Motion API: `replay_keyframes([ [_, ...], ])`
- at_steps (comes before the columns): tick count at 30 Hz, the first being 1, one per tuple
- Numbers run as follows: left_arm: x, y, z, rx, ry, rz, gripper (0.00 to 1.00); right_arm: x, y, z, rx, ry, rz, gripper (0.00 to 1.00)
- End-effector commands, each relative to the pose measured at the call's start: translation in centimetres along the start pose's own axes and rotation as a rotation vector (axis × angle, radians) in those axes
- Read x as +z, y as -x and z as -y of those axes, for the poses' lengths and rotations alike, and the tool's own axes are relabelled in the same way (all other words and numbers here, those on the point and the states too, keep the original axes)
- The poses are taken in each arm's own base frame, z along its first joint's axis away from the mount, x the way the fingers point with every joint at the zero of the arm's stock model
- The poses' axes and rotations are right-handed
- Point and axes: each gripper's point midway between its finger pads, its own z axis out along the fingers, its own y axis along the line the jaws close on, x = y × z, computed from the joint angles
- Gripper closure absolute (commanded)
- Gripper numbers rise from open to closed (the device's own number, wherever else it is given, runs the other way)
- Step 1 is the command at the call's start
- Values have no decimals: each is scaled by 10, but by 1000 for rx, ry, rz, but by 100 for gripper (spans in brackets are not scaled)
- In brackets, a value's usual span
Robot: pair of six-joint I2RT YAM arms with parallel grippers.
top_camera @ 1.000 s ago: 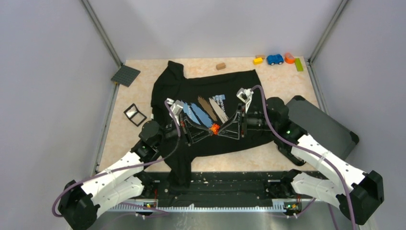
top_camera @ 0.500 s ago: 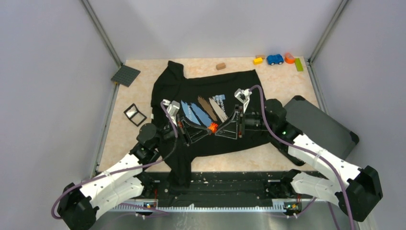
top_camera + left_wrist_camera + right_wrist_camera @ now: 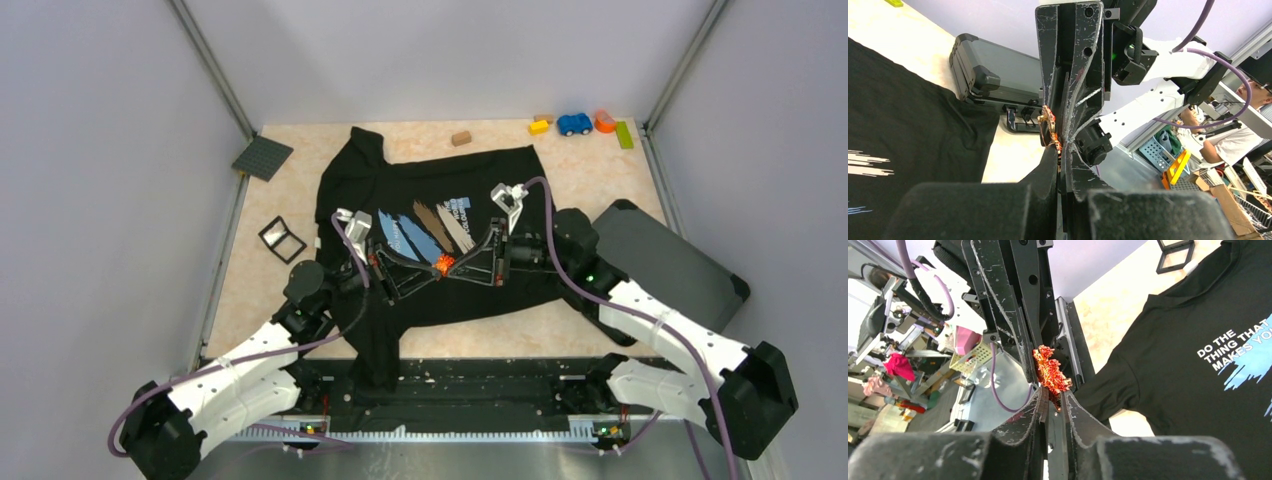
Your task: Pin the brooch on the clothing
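Observation:
The black T-shirt lies flat on the table, print up; it also shows in the left wrist view and the right wrist view. The tiny orange-red brooch is held above the shirt's lower chest, between both grippers. My left gripper comes from the left and is shut on the brooch at its fingertips. My right gripper comes from the right, tip to tip with the left one, and is shut on the brooch.
A dark grey hard case lies right of the shirt. A small black-framed clear box and a grey baseplate lie left. A brown block, a blue toy car and coloured blocks sit along the back edge.
Both grippers, joined at the brooch, have shifted a little to the left over the shirt. The left one stays shut; the right one has closed.

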Motion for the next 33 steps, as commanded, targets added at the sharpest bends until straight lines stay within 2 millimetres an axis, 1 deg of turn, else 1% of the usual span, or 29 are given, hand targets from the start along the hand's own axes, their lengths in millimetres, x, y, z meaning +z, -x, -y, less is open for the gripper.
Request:
replay_keyframes([
  [1, 0, 11, 8, 36, -27, 51, 100, 3, 9, -17, -49, 71, 30, 93],
  [2, 0, 10, 7, 33, -23, 49, 100, 3, 9, -18, -52, 72, 32, 99],
  [5, 1, 9, 2, 12, -2, 47, 99, 2, 10, -12, -77, 31, 39, 100],
  [6, 1, 9, -1, -4, 17, 53, 87, 1, 11, -7, -94, 2, 45, 100],
  [7, 1, 9, -5, -14, 37, 58, 72, -1, 11, -3, -115, -30, 44, 100],
  [8, 0, 10, -9, -23, 62, 67, 60, -3, 14, 2, -143, -67, 49, 100],
  [10, -3, 11, -16, -32, 109, 85, 54, -7, 16, 16, -194, -155, 46, 100],
  [11, -5, 12, -20, -32, 132, 93, 49, -9, 19, 21, -218, -188, 47, 100],
  [12, -8, 12, -24, -40, 160, 96, 41, -11, 20, 25, -236, -215, 43, 100],
  [13, -10, 13, -28, -51, 196, 103, 29, -12, 22, 30, -257, -244, 45, 100],
  [14, -13, 13, -34, -62, 236, 106, 22, -14, 23, 35, -281, -273, 47, 100],
  [15, -16, 12, -39, -73, 273, 107, 18, -15, 24, 40, -319, -305, 48, 100],
  [16, -19, 16, -40, -83, 304, 118, 16, -17, 23, 48, -349, -353, 47, 100],
  [17, -23, 13, -48, -112, 360, 110, 14, -20, 26, 59, -393, -430, 57, 100],
  [18, -27, 17, -55, -139, 420, 123, 12, -21, 26, 65, -435, -482, 53, 100],
  [19, -29, 20, -57, -175, 458, 125, 11, -22, 28, 72, -480, -538, 53, 100],
  [20, -32, 22, -64, -221, 514, 131, 11, -22, 29, 77, -521, -580, 53, 100],
  [22, -34, 27, -69, -327, 578, 140, 12, -21, 33, 86, -604, -662, 65, 100],
  [24, -31, 31, -67, -419, 588, 138, 14, -18, 37, 85, -679, -703, 87, 100],
  [26, -26, 34, -65, -491, 575, 141, 15, -12, 41, 79, -754, -703, 116, 100],
  [28, -24, 37, -67, -559, 585, 146, 16, -7, 42, 73, -826, -686, 129, 100],
  [33, -28, 35, -84, -680, 639, 133, 16, 7, 40, 63, -954, -652, 118, 100],
])
